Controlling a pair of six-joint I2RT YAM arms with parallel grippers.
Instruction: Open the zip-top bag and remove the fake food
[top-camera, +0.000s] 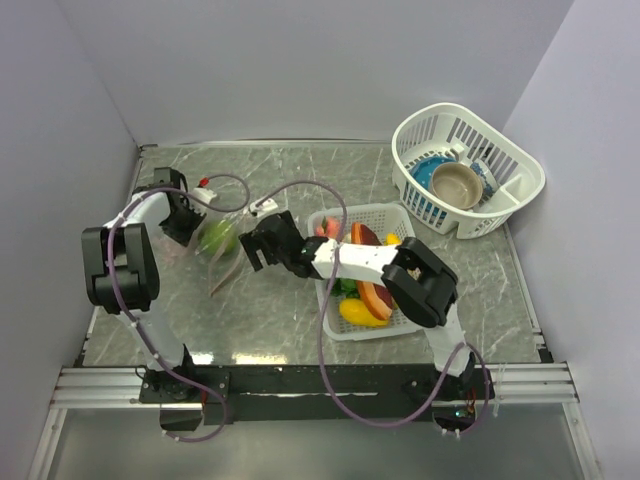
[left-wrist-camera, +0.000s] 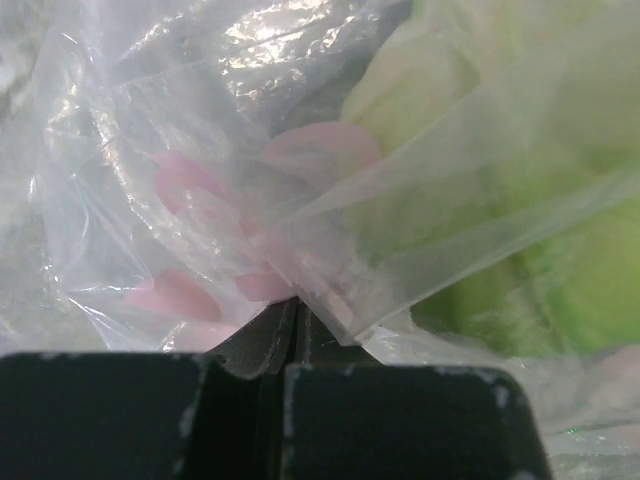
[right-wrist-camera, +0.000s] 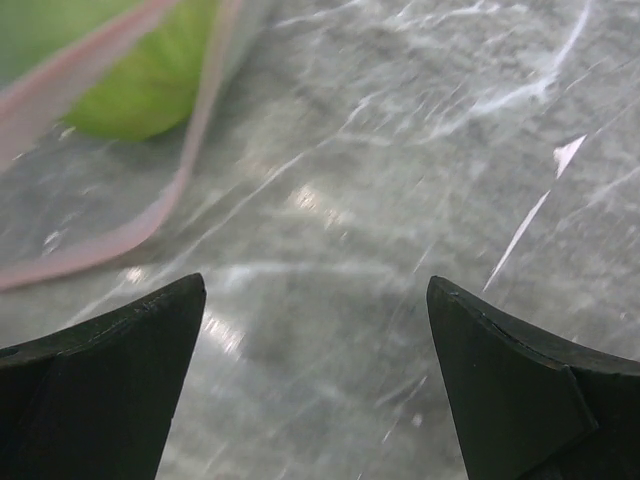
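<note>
The clear zip-top bag (top-camera: 222, 243) lies at the left of the table with green lettuce (top-camera: 218, 236) inside. My left gripper (top-camera: 190, 222) is shut on the bag's left part. In the left wrist view its jaws (left-wrist-camera: 290, 322) pinch the plastic (left-wrist-camera: 330, 250), with the lettuce (left-wrist-camera: 520, 210) behind the film. My right gripper (top-camera: 256, 250) is open and empty just right of the bag's mouth. In the right wrist view it (right-wrist-camera: 315, 300) hovers over bare table, with the pink zip strip (right-wrist-camera: 150, 225) and the lettuce (right-wrist-camera: 150, 85) at upper left. A yellow banana (top-camera: 360, 314), an orange and dark red slice (top-camera: 372, 292) and a pink-red fruit (top-camera: 326, 228) lie in the tray.
A white perforated tray (top-camera: 392, 214) sits at centre right under the right arm. A white basket (top-camera: 510, 170) at the back right holds a blue bowl (top-camera: 428, 172) and a tan bowl (top-camera: 458, 184). Walls close in the left, back and right.
</note>
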